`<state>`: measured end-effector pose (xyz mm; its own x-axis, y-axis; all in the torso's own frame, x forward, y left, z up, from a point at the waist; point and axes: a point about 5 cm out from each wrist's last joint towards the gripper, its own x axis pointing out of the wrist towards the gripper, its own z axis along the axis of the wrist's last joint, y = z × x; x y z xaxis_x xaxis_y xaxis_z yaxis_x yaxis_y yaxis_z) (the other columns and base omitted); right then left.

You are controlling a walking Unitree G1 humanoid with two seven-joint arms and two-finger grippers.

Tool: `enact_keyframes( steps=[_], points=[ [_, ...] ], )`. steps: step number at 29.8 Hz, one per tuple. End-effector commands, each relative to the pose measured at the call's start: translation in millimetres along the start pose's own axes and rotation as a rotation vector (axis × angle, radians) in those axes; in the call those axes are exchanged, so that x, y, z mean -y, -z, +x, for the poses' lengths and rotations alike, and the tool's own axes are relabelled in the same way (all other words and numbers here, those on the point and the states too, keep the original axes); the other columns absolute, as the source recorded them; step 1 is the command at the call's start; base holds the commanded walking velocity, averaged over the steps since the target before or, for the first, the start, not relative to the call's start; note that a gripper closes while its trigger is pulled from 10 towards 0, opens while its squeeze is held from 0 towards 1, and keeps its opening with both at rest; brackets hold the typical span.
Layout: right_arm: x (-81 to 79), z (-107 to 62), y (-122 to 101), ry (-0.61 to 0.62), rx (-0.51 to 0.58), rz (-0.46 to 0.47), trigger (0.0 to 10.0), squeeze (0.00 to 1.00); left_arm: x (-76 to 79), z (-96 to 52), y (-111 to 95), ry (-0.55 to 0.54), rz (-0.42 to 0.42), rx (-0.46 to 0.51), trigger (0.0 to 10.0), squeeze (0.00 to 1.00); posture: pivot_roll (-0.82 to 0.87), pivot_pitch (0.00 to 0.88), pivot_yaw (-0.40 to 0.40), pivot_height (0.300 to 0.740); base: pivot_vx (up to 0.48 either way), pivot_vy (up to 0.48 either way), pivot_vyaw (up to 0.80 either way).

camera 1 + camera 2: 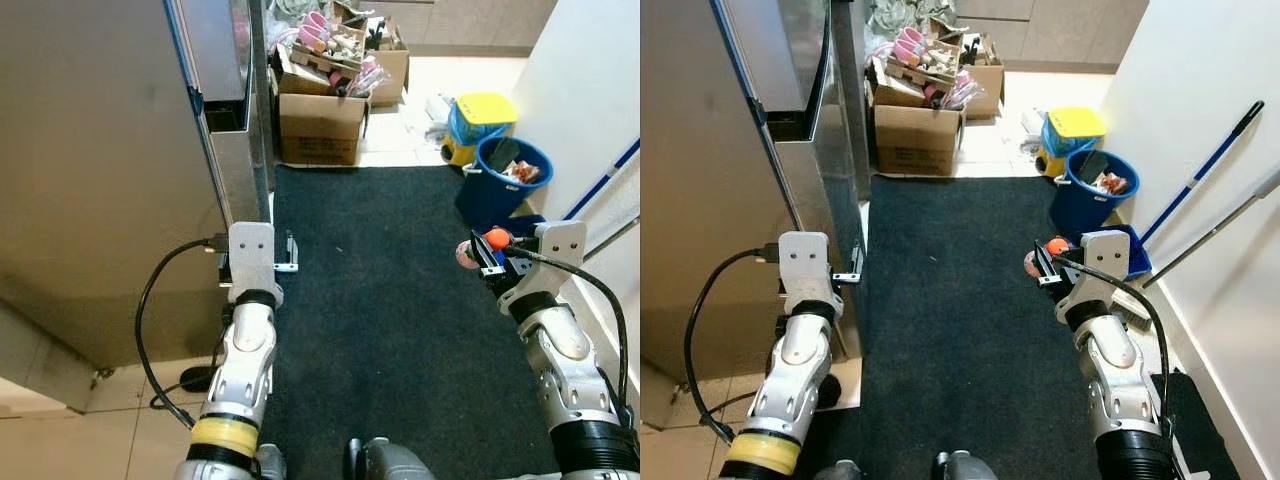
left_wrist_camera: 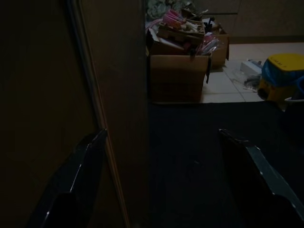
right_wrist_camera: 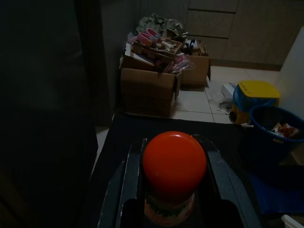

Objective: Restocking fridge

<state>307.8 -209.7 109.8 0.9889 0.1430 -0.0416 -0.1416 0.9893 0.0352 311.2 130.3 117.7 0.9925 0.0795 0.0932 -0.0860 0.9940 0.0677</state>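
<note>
Right gripper (image 3: pixel 175 190) jaws clamp an orange-capped bottle (image 3: pixel 174 168); left gripper (image 2: pixel 166 180), jaws apart, nears the fridge door (image 1: pixel 100 170). A jolt could slip the bottle.

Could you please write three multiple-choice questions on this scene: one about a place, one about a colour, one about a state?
1. Where does the blue bucket stand?
A. by the white wall on the robot's right
B. against the fridge door
C. on the cardboard box

2. What colour is the cap of the bottle in the right tool?
A. green
B. orange-red
C. white

3. How is the left tool?
A. shut on a carton
B. shut on a handle
C. open

Answers: 1 A, it sits off the dark mat beside the wall. 2 B, the right wrist view shows the cap. 3 C, its fingers stand wide apart by the fridge door.
</note>
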Motion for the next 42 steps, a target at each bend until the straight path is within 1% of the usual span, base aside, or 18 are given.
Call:
enact_keyframes(
  steps=[1, 7, 8, 12, 13, 14, 15, 17, 20, 23, 25, 26, 31, 34, 35, 36, 37, 42],
  points=[
    [1.1, -3.0, 4, 0.008, -0.006, 0.001, 10.0, 0.00, -3.6, 7.7, -3, -0.020, -0.009, 0.000, 10.0, 1.00, -0.09, 0.155, -0.098, 0.740, 0.000, 0.000, 0.00],
    [1.3, -3.1, 4, 0.012, -0.003, 0.004, 10.0, 0.00, -16.1, 18.2, -9, -0.046, 0.010, 0.020, 10.0, 1.00, -0.09, 0.159, -0.098, 0.740, 0.000, 0.000, 0.00],
    [1.3, -3.1, 4, 0.012, -0.003, 0.004, 10.0, 0.00, -16.1, 18.2, -9, -0.046, 0.010, 0.020, 10.0, 1.00, -0.09, 0.159, -0.098, 0.740, 0.000, 0.000, 0.00],
    [0.8, -3.0, 4, 0.012, -0.004, 0.005, 10.0, 0.00, -21.1, 26.9, -13, -0.064, 0.022, 0.029, 10.0, 1.00, -0.09, 0.163, -0.096, 0.740, 0.000, 0.000, 0.00],
    [0.1, -2.6, 4, 0.011, -0.003, 0.007, 10.0, 0.00, -21.9, 31.2, -16, -0.068, 0.029, 0.034, 5.5, 0.00, -0.09, 0.163, -0.095, 0.740, 0.000, 0.000, 0.00],
    [-0.6, -2.2, 4, 0.010, -0.001, 0.009, 10.0, 0.00, -24.3, 35.5, -19, -0.076, 0.036, 0.042, 0.0, 0.00, -0.09, 0.165, -0.094, 0.740, 0.000, 0.000, 0.00],
    [-0.6, -2.2, 4, 0.010, -0.001, 0.009, 10.0, 0.00, -24.3, 35.5, -19, -0.076, 0.036, 0.042, 0.0, 0.00, -0.09, 0.165, -0.094, 0.740, 0.000, 0.000, 0.00],
    [-1.5, -1.9, 4, 0.009, 0.001, 0.011, 10.0, 0.00, -28.6, 41.4, -22, -0.086, 0.039, 0.052, 0.0, 0.00, -0.08, 0.166, -0.095, 0.740, 0.000, 0.000, 0.00],
    [-1.5, -1.9, 4, 0.009, 0.001, 0.011, 10.0, 0.00, -28.6, 41.4, -22, -0.086, 0.039, 0.052, 0.0, 0.00, -0.08, 0.166, -0.095, 0.740, 0.000, 0.000, 0.00],
    [-2.1, -1.4, 5, 0.009, 0.000, 0.012, 10.0, 0.00, -38.0, 50.6, -30, -0.109, 0.029, 0.068, 0.0, 0.00, -0.08, 0.166, -0.092, 0.740, 0.000, 0.000, 0.00],
    [-2.1, -1.4, 5, 0.009, 0.000, 0.012, 10.0, 0.00, -38.0, 50.6, -30, -0.109, 0.029, 0.068, 0.0, 0.00, -0.08, 0.166, -0.092, 0.740, 0.000, 0.000, 0.00],
    [-2.6, -0.8, 5, 0.009, 0.001, 0.013, 10.0, 0.00, -42.8, 54.7, -34, -0.122, 0.030, 0.077, 0.0, 0.00, -0.08, 0.167, -0.088, 0.740, 0.000, 0.000, 0.00],
    [-2.7, -1.3, 5, 0.011, 0.002, 0.015, 10.0, 0.00, -49.6, 57.5, -35, -0.138, 0.039, 0.080, 0.0, 0.00, -0.08, 0.170, -0.090, 0.740, 0.000, 0.000, 0.00],
    [-2.4, -1.5, 5, 0.011, 0.001, 0.015, 10.0, 0.00, -50.4, 58.4, -34, -0.140, 0.038, 0.076, 0.0, 0.00, -0.08, 0.170, -0.090, 0.740, 0.000, 0.000, 0.00],
    [-2.0, -1.7, 5, 0.011, 0.000, 0.014, 10.0, 0.00, -48.2, 61.9, -34, -0.124, 0.033, 0.067, 0.0, 0.00, -0.08, 0.171, -0.095, 0.740, 0.000, 0.000, 0.00],
    [-2.0, -1.7, 5, 0.011, 0.000, 0.014, 10.0, 0.00, -48.2, 61.9, -34, -0.124, 0.033, 0.067, 0.0, 0.00, -0.08, 0.171, -0.095, 0.740, 0.000, 0.000, 0.00],
    [-1.7, -1.4, 5, 0.011, 0.000, 0.013, 10.0, 0.00, -46.5, 64.2, -35, -0.120, 0.033, 0.065, 10.0, 0.00, -0.08, 0.171, -0.095, 0.740, 0.000, 0.000, 0.00],
    [-1.3, -0.7, 4, 0.010, 0.003, 0.011, 10.0, 0.00, -43.0, 70.0, -38, -0.113, 0.029, 0.067, 10.0, 0.00, -0.08, 0.170, -0.097, 0.740, 0.000, 0.000, 0.00]
  ],
)
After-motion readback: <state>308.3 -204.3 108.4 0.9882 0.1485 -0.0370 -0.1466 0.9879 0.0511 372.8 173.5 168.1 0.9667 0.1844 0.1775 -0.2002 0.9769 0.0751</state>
